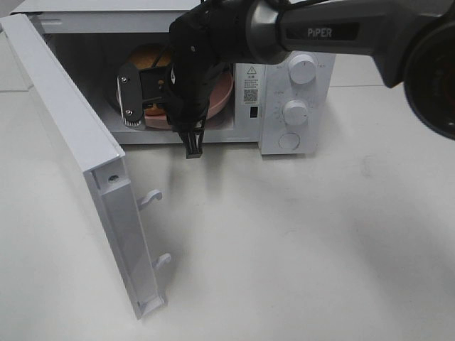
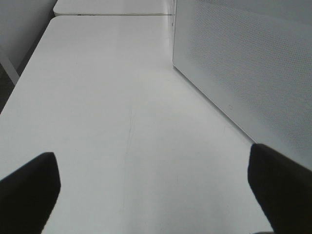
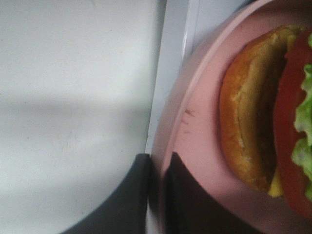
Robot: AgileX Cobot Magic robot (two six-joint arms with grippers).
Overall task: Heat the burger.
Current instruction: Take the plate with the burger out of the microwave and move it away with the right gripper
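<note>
Tall burger (image 3: 265,109) with golden-brown bun, red tomato and green lettuce sits on the shallow pink plate (image 3: 195,122), inside the open white microwave (image 1: 295,106) at upper centre of the overhead frame. Right hand (image 3: 157,170) has its dark fingers pressed together on the plate's rim (burger just beyond, not touched). Left hand (image 2: 156,187) spread wide over the white desk (image 2: 112,112), holding nothing.
</note>
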